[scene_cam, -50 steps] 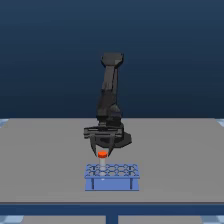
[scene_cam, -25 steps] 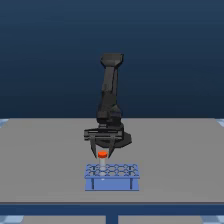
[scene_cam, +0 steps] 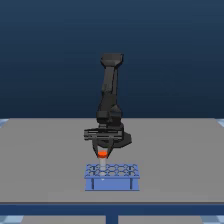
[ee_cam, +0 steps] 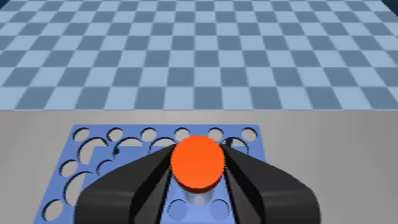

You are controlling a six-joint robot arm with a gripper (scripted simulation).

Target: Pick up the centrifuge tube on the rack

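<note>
The blue rack (scene_cam: 111, 183) lies on the grey table near its front edge, its top a grid of round holes. Just above the rack's far side, toward the exterior view's left, my gripper (scene_cam: 103, 150) points straight down. It is shut on the centrifuge tube (scene_cam: 103, 154), whose orange-red cap shows between the dark fingers. In the wrist view the cap (ee_cam: 197, 162) fills the gap between the two black fingers (ee_cam: 124, 187), with the rack (ee_cam: 133, 137) and its holes beneath. Only a pale sliver of the tube's body shows below the cap. Its tip still sits in a hole.
The grey table (scene_cam: 45, 160) stretches wide on both sides of the rack and behind the arm's base. A blue checkered floor (ee_cam: 195, 50) lies beyond the table's edge in the wrist view. Nothing else stands on the table.
The orange cap sits as high above the rack as a second ago. The arm's pose has otherwise barely changed.
</note>
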